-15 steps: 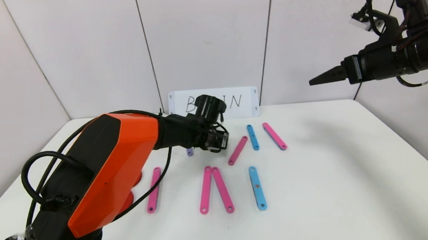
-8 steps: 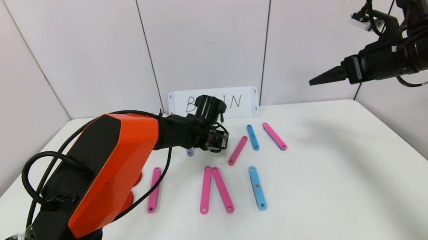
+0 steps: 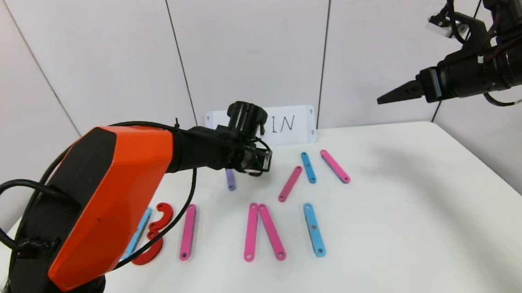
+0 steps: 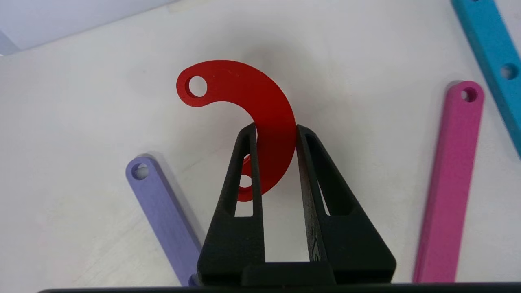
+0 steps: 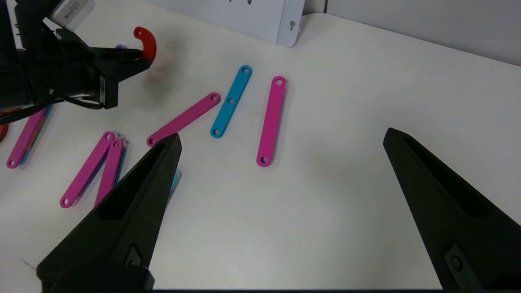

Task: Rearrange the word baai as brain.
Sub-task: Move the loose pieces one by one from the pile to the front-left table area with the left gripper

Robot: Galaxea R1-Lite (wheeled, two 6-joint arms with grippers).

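My left gripper (image 3: 256,166) is shut on a red C-shaped curve (image 4: 260,101) and holds it just above the table, near the back middle. The curve also shows in the right wrist view (image 5: 147,42). A purple strip (image 3: 230,179) lies just left of the gripper and a pink strip (image 3: 290,183) just right of it. Two more red curves (image 3: 161,216) and a blue strip (image 3: 136,233) lie at the front left beside a pink strip (image 3: 187,231). Two pink strips (image 3: 261,231) form a narrow wedge at the front middle, next to a blue strip (image 3: 314,229). My right gripper (image 3: 379,100) is open, raised high at the right.
A white card (image 3: 294,123) with handwritten letters stands at the back against the wall, partly hidden by my left wrist. A short blue strip (image 3: 308,167) and a pink strip (image 3: 335,166) lie at the back right. The white table (image 3: 430,208) is bare at its far right.
My left arm has risen and drawn back a little with the red curve. The red curves and blue strip at the front left, and more of the purple strip, now show. The right arm is still.
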